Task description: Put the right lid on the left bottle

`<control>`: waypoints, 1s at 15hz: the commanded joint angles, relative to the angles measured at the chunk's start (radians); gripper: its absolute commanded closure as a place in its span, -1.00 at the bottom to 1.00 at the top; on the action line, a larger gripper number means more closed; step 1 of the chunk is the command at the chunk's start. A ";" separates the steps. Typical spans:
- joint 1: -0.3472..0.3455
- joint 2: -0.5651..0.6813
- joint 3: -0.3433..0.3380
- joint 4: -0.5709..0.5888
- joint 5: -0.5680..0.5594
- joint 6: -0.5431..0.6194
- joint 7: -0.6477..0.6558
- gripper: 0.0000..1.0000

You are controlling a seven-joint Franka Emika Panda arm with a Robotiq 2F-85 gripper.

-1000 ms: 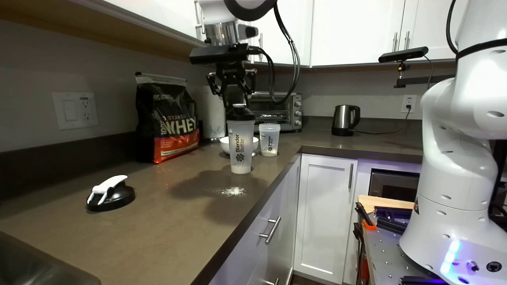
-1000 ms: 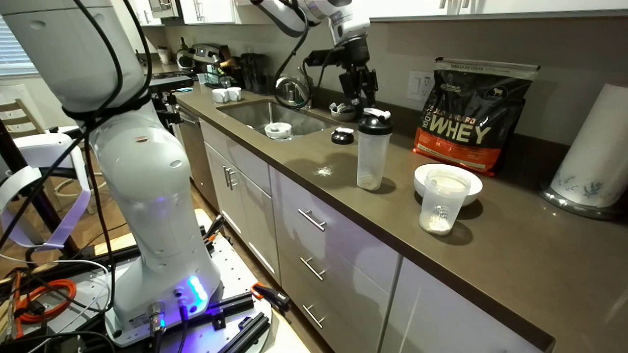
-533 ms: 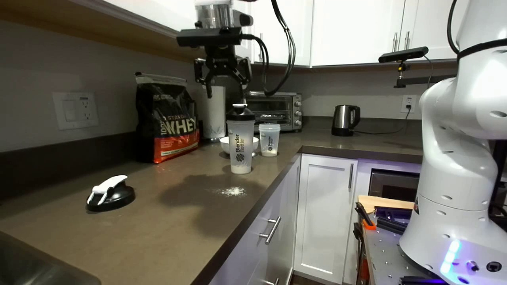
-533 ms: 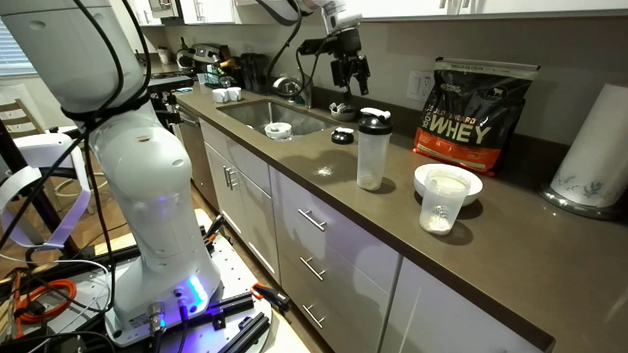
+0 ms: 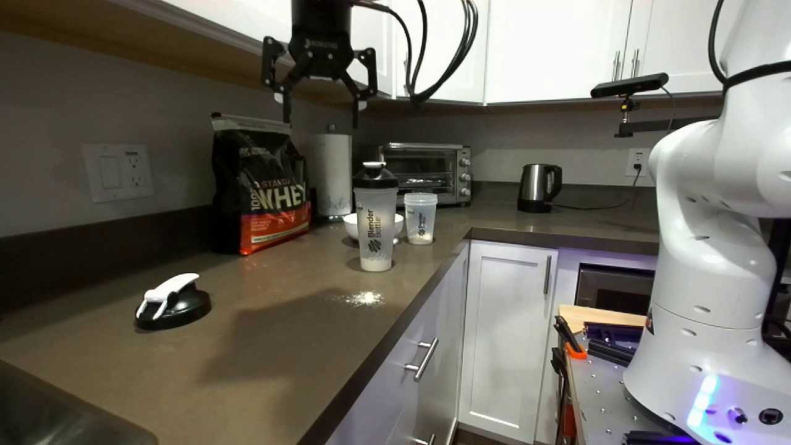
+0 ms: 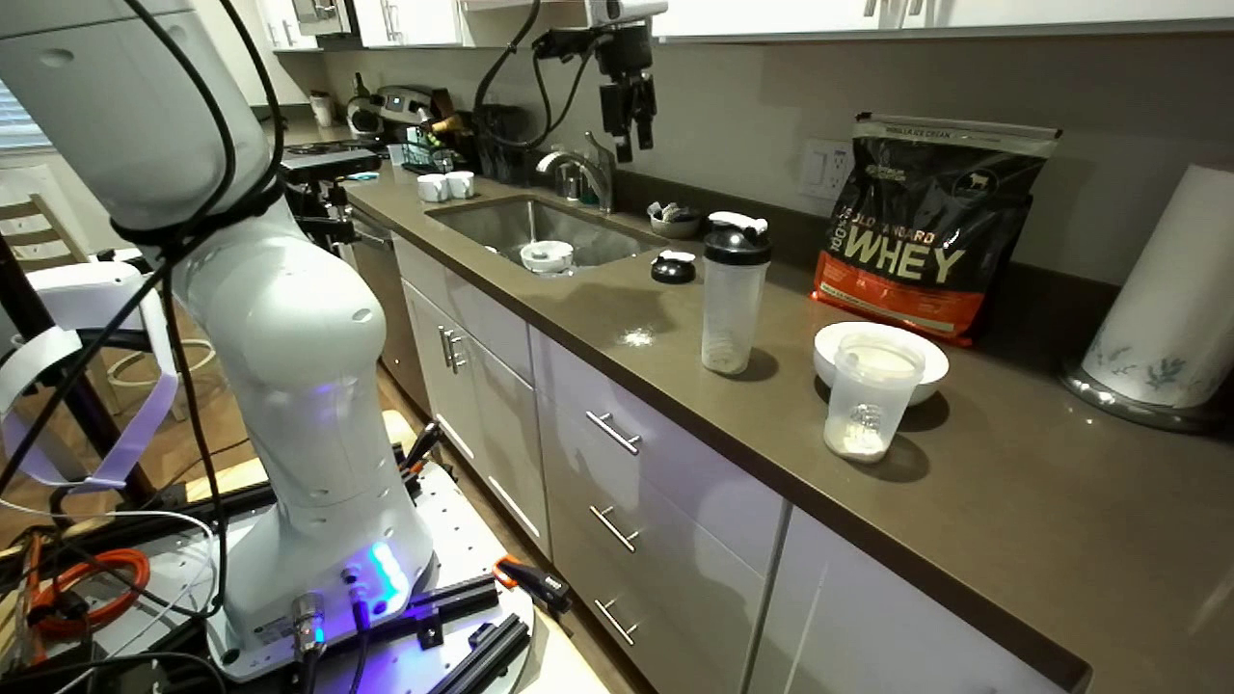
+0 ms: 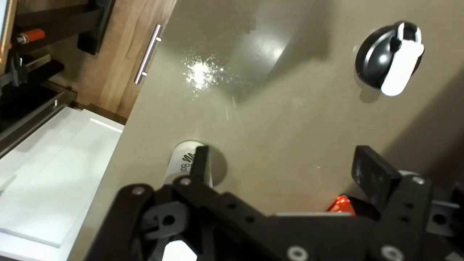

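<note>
The left bottle, tall and clear with some white powder inside, stands upright on the counter in both exterior views. The right lid, black with a white top, sits level on its mouth; I cannot tell whether it is screwed tight. My gripper is open and empty, in the air above and to the sink side of the bottle. In the wrist view its fingers are wide apart. There the bottle's lower part shows behind one fingertip, and its lid is hidden.
Another black lid with a white flip piece lies on the counter. A shorter open clear cup and a white bowl stand beyond the bottle. A whey bag stands by the wall. Spilled powder and a sink are nearby.
My gripper has risen and moved from just by the lidded bottle toward the sink side, turning; its fingers now show spread. The bottle and both lids have not moved.
</note>
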State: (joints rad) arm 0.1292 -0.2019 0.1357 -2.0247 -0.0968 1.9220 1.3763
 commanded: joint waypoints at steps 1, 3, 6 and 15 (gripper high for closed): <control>0.008 -0.060 0.005 -0.019 0.066 -0.030 -0.205 -1.00; 0.012 -0.085 0.008 -0.029 0.083 -0.027 -0.311 -1.00; 0.016 -0.113 0.004 -0.039 0.146 -0.005 -0.472 -1.00; 0.010 -0.127 0.007 -0.030 0.308 -0.026 -0.811 -1.00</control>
State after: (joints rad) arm 0.1459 -0.3066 0.1443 -2.0361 0.1592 1.9040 0.6535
